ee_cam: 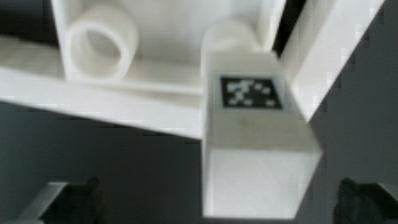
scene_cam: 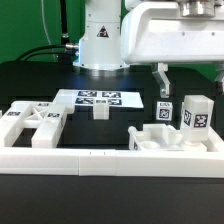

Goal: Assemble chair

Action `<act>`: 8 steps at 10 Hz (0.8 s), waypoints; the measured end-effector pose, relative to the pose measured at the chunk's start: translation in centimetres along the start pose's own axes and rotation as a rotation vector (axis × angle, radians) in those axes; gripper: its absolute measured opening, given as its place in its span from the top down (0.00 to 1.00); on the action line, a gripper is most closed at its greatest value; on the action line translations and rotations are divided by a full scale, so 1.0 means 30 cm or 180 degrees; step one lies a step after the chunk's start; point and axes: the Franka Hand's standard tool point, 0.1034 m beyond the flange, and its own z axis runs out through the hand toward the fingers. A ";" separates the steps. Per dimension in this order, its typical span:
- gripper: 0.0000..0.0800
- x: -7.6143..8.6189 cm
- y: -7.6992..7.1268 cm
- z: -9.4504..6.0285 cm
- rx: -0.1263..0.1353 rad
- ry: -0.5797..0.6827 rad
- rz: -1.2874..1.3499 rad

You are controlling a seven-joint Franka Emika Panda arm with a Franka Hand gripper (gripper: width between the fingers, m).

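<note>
No letters or digits are legible. Black-and-white square tags [scene_cam: 100, 98] are printed on the marker board [scene_cam: 66, 95], on two upright chair posts [scene_cam: 197, 115] at the exterior view's right, and on the chair post [ee_cam: 258, 150] in the wrist view. The robot base [scene_cam: 100, 45] bears a small dark triangular sign, unreadable.

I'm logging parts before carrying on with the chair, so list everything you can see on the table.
framed panel: one, white, exterior view's left
marker board: one, white, middle back
short post: one, white, middle, before the marker board
tagged blocks: two, white, exterior view's right
rail: one, white, long, along the front
table: one, black, under all
arm: one, white, back
gripper: one, grey fingers, open, over a tagged block
</note>
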 end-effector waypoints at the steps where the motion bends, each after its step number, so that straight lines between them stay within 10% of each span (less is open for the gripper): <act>1: 0.19 -0.002 -0.019 -0.003 0.0054 -0.0301 0.0033; 4: 0.19 -0.043 -0.035 0.016 0.0173 -0.1062 0.0027; 8: 0.19 -0.020 -0.034 0.039 0.0175 -0.1047 0.0007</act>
